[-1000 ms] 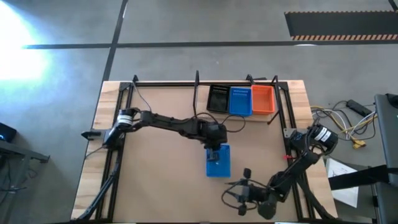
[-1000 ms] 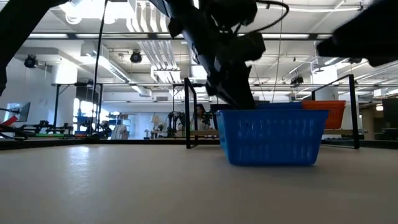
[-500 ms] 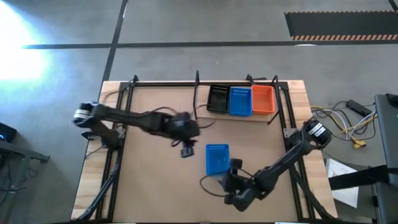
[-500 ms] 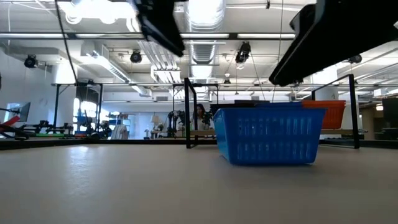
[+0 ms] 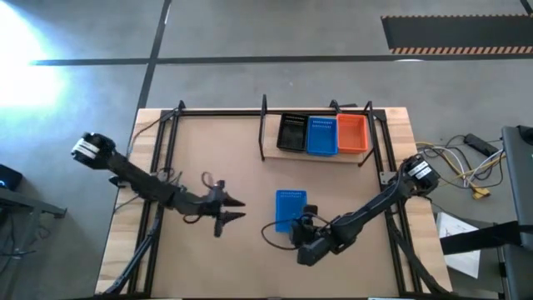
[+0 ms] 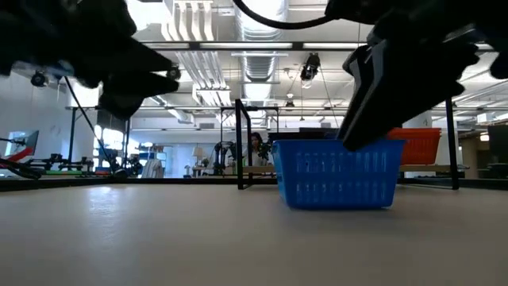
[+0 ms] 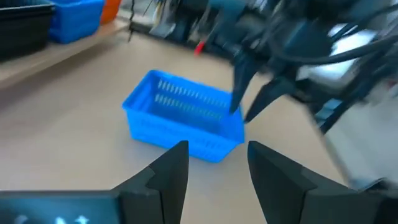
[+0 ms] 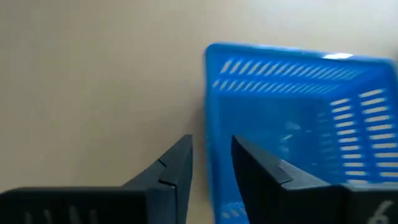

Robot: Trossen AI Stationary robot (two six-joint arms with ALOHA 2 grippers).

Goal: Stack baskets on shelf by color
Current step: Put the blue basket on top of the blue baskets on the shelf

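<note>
A loose blue basket (image 5: 291, 204) stands on its base on the table, right of the middle; it also shows in the low view (image 6: 337, 171). My right gripper (image 5: 301, 231) is open at the basket's near end. In the right wrist view its fingers (image 8: 211, 146) stand on either side of one basket wall (image 8: 209, 112). My left gripper (image 5: 237, 208) is open and empty, left of the basket, pointing at it (image 7: 180, 118). A black basket (image 5: 293, 133), a blue basket (image 5: 322, 135) and an orange basket (image 5: 352, 133) stand side by side on the shelf (image 5: 316, 157) at the far edge. My right gripper comes at the blue basket's wall (image 8: 209, 112) from above, one finger inside the basket and one outside. I cannot tell whether the fingers touch the wall. The basket stands on the table.
Black arm frames (image 5: 162, 142) stand along the table's left and right sides. Bare table lies between the shelf and the loose basket and across the left half. Cables (image 5: 466, 167) lie off the table's right edge.
My left gripper has drawn away from the blue basket toward the table's left and near edges. My right gripper has gone from the near right corner toward the basket's near end. The basket has stayed on the table.
</note>
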